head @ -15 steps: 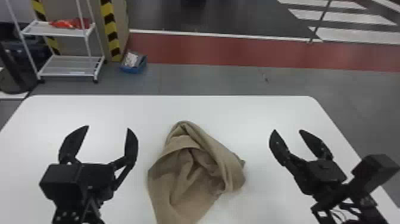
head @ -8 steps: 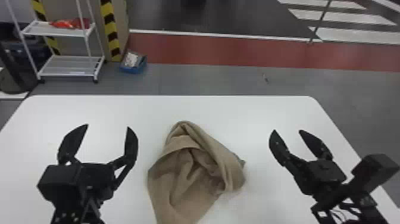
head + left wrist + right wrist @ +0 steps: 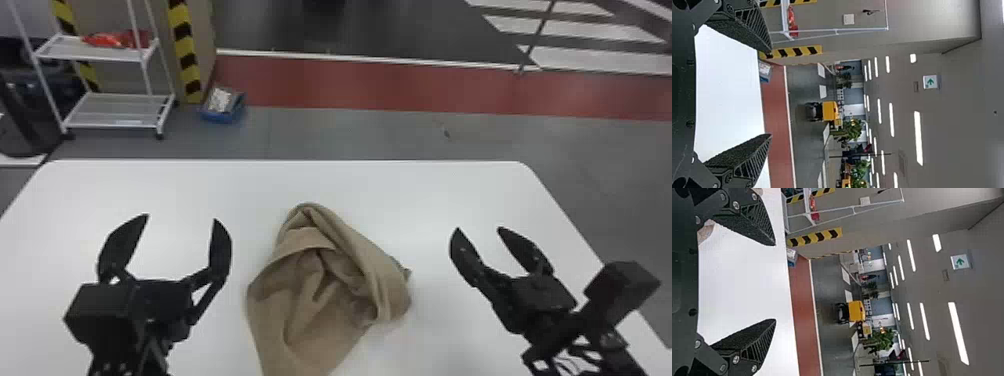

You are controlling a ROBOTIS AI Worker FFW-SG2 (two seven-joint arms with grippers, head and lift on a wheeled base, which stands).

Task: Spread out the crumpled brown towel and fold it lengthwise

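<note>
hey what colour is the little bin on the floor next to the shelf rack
The bin is blue, seen best in the head view.

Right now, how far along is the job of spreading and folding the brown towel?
Neither step looks done: the brown towel lies bunched up on the white table, its creases piled over one another. Nothing is in hand: the left fingers and the right fingers are open and empty, one pair on each side of it. Both the spreading out and the lengthwise fold remain.
</note>
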